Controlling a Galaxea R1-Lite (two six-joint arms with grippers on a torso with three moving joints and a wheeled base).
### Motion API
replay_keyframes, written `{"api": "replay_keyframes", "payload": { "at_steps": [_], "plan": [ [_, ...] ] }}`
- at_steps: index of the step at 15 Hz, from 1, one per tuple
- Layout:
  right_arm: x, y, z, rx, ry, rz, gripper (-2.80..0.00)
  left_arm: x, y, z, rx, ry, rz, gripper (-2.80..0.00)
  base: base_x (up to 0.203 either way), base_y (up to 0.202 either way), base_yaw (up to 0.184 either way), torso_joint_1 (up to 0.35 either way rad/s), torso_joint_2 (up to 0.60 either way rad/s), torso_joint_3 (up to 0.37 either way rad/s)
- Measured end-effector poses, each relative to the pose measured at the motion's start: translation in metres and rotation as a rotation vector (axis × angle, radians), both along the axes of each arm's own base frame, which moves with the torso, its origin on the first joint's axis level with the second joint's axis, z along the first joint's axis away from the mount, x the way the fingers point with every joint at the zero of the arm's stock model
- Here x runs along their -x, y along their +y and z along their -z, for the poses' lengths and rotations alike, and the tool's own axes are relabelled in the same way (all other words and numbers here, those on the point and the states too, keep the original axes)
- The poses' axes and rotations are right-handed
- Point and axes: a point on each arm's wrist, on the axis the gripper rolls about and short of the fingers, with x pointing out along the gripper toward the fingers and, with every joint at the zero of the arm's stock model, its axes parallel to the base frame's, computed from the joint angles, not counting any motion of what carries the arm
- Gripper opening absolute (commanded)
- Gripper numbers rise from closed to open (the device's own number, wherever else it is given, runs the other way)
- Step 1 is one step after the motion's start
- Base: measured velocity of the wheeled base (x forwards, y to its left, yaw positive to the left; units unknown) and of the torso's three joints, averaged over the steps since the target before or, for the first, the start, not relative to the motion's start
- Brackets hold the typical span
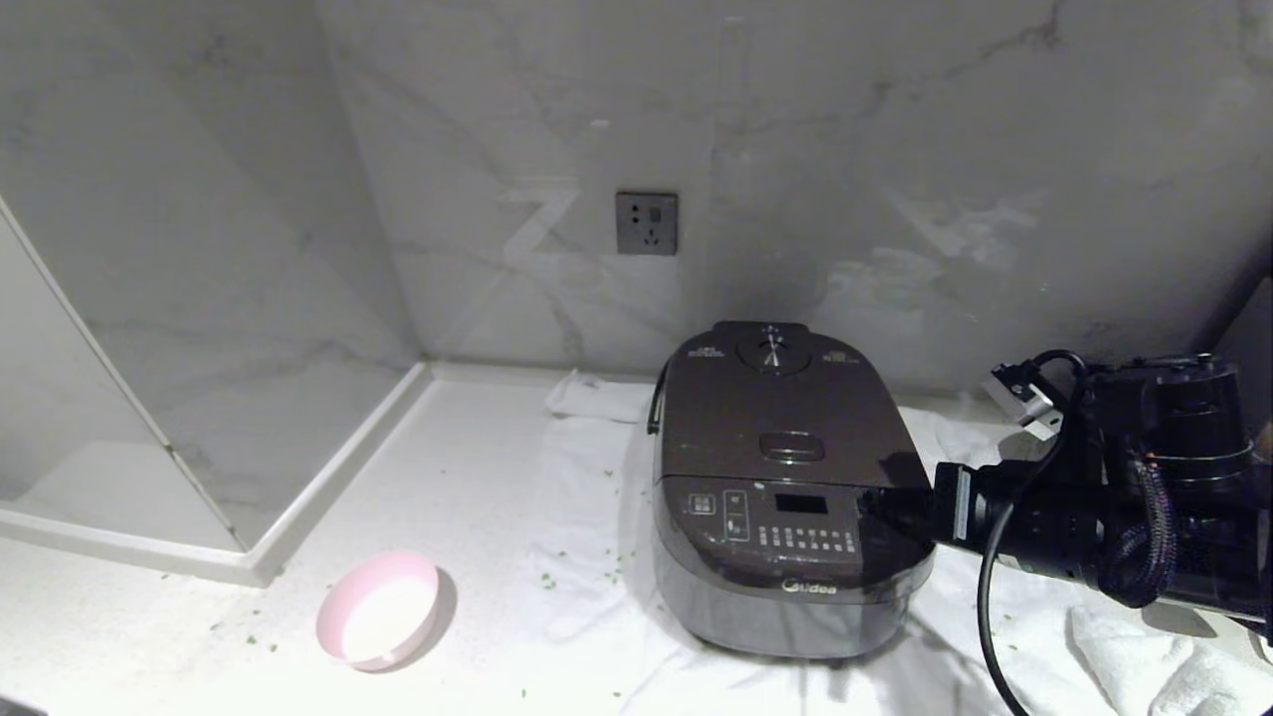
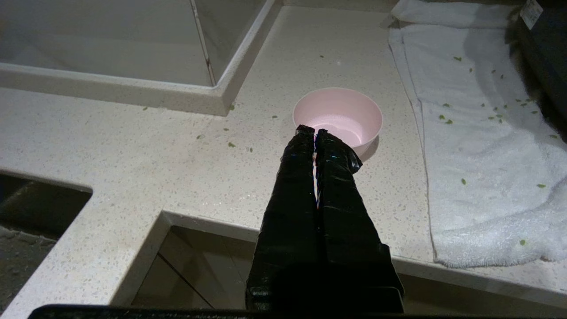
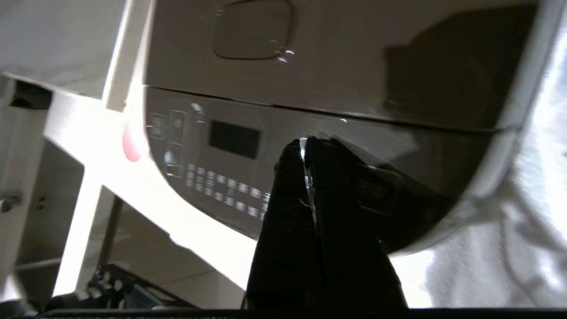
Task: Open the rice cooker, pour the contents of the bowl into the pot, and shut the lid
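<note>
Boxy brown rice cooker (image 1: 786, 497), lid (image 1: 786, 418) down

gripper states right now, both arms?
Left gripper: shut, empty, above the counter near the bowl.
Right gripper: shut, holding nothing, fingers at the rice cooker front panel.

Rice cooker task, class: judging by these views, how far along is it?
Done, apparently: the bowl sits empty on the counter and the rice cooker has its lid down. In hand: the shut right claw is at the front panel's right edge. Left: nothing obvious. The left claw idles near the bowl.
</note>
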Motion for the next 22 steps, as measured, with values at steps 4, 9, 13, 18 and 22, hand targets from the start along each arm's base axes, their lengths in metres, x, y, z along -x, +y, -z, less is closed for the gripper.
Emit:
{"api": "replay_keyframes", "payload": {
  "at_steps": [4, 9, 13, 18, 22],
  "plan": [
    [0.009, -0.004, -0.003, 0.008, -0.007, 0.02, -2.8, 0.0, 0.0, 0.0, 0.002, 0.001, -0.003, -2.8, 0.0, 0.0, 0.0, 0.0, 0.0, 0.0],
    [0.013, -0.009, -0.003, 0.008, 0.006, 0.03, -2.8, 0.0, 0.0, 0.0, 0.003, 0.001, -0.003, -2.8, 0.0, 0.0, 0.0, 0.0, 0.0, 0.0],
    [0.01, -0.01, 0.001, 0.011, 0.017, 0.035, -2.8, 0.0, 0.0, 0.0, 0.002, 0.001, -0.003, -2.8, 0.0, 0.0, 0.0, 0.0, 0.0, 0.0],
    [0.006, -0.015, 0.004, 0.016, 0.03, 0.059, -2.8, 0.0, 0.0, 0.0, 0.001, 0.001, -0.003, -2.8, 0.0, 0.0, 0.0, 0.0, 0.0, 0.0],
    [0.006, -0.017, 0.009, 0.009, 0.045, 0.051, -2.8, 0.0, 0.0, 0.0, 0.002, 0.001, -0.005, -2.8, 0.0, 0.0, 0.0, 0.0, 0.0, 0.0]
  ]
}}
